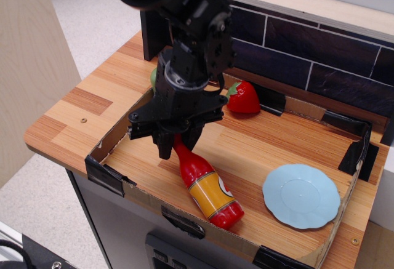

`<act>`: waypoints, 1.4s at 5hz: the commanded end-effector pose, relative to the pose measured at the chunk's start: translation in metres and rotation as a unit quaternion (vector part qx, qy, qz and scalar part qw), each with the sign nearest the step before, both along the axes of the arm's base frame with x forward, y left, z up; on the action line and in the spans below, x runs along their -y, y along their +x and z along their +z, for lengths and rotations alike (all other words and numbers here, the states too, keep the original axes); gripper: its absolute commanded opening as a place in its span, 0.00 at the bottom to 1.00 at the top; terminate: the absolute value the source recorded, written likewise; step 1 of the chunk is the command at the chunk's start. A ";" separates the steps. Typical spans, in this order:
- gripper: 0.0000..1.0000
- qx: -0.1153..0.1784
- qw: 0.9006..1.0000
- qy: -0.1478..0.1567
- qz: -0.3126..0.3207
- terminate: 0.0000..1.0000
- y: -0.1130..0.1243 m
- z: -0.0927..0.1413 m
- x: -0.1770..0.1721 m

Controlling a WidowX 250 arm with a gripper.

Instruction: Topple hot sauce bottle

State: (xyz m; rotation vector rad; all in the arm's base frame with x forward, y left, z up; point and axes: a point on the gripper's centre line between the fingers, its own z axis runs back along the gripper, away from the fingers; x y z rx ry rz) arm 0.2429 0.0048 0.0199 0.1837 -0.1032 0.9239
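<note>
The hot sauce bottle (206, 186) is glossy red with an orange-yellow label. It leans far over to the left, its base near the front cardboard wall and its cap up at my gripper. My black gripper (175, 143) has its fingers closed around the bottle's neck and cap, which they hide. The arm comes down from the back above the tray.
A shallow cardboard tray (111, 172) rims the wooden counter. A light blue plate (301, 195) lies at the front right. A red strawberry toy (244, 98) sits at the back. A green pepper (154, 77) is mostly hidden behind the arm. A dark tile wall (320, 60) stands behind.
</note>
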 end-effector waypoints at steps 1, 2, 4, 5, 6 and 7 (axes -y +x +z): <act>1.00 0.060 0.997 -0.040 -0.004 0.00 0.007 0.010 -0.010; 1.00 0.040 0.998 -0.048 -0.001 0.00 0.006 0.010 -0.008; 1.00 0.034 0.997 -0.062 -0.007 0.00 0.007 0.026 -0.007; 1.00 0.053 0.997 -0.063 -0.013 0.00 0.008 0.055 0.000; 1.00 0.053 0.997 -0.063 -0.013 0.00 0.008 0.055 0.000; 1.00 0.053 0.997 -0.063 -0.013 1.00 0.008 0.055 0.000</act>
